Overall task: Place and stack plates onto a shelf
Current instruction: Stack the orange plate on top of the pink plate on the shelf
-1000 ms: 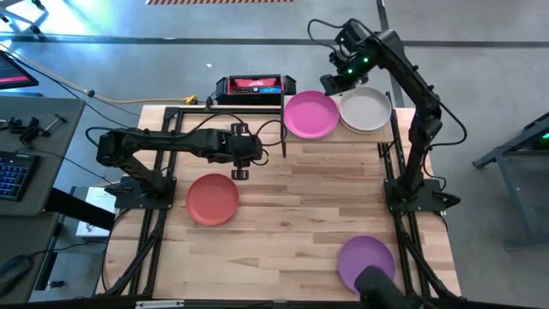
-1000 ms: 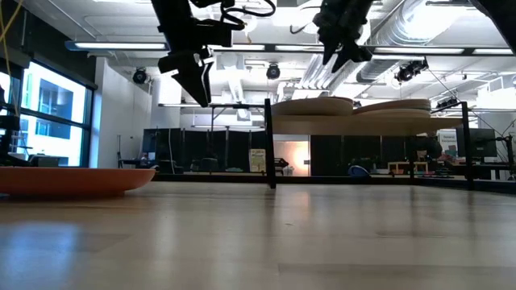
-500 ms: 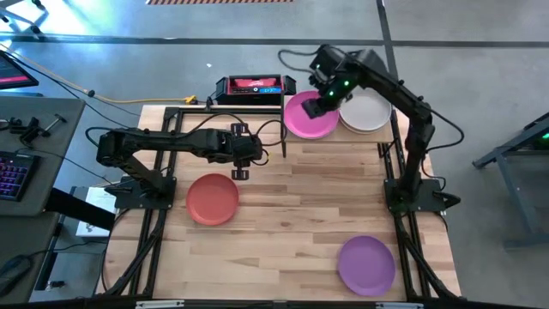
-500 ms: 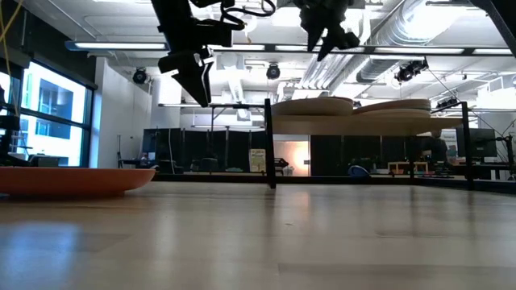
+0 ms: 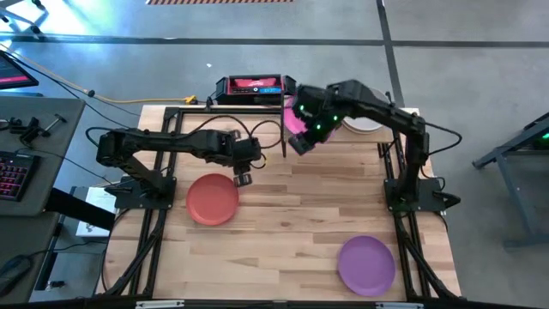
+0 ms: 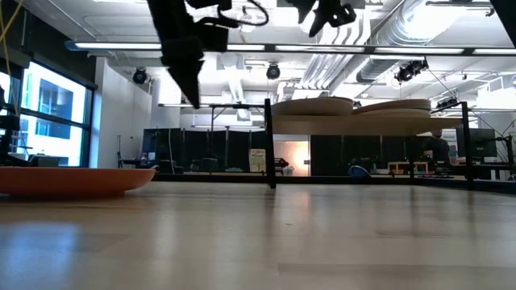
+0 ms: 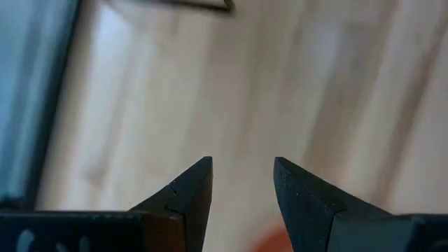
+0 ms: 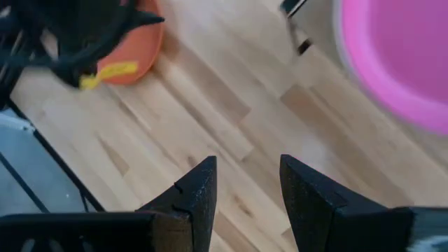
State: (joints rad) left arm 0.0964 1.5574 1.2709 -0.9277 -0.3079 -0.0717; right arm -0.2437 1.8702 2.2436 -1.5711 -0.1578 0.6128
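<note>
Magenta plate (image 5: pixel 296 118) remains on the shelf (image 6: pixel 355 123) at 12 o'clock of the table (image 5: pixel 292 206), with an off-white plate (image 5: pixel 364 124) just beside it toward 3 o'clock. Since half a second ago the right arm has swung from above the magenta plate mainly toward 6 o'clock; the right gripper (image 5: pixel 300 142) now hangs off the shelf's near left corner, over bare tabletop. Its fingers (image 8: pixel 196 192) stand slightly apart and hold nothing. The arm now covers most of both shelf plates in the high view, where earlier they showed nearly whole.

The left gripper (image 5: pixel 243 176) has dipped slightly toward the orange-red plate (image 5: pixel 212 198) and hovers just beyond that plate's rim at 2 o'clock. Its fingers (image 7: pixel 189 192) are parted by a narrow gap, empty. The orange-red plate has not moved, at 9 o'clock of table centre. The purple plate (image 5: pixel 366 264) lies unchanged at 5 o'clock, well apart from both grippers.

In the low view both grippers are cut off at the upper edge, and the shelf plates show only as rim profiles, colours not distinguishable. The right wrist view shows the magenta plate blurred and cut off. The left wrist view is blurred; wood grain, a dark frame and part of the orange-red plate can be made out.
</note>
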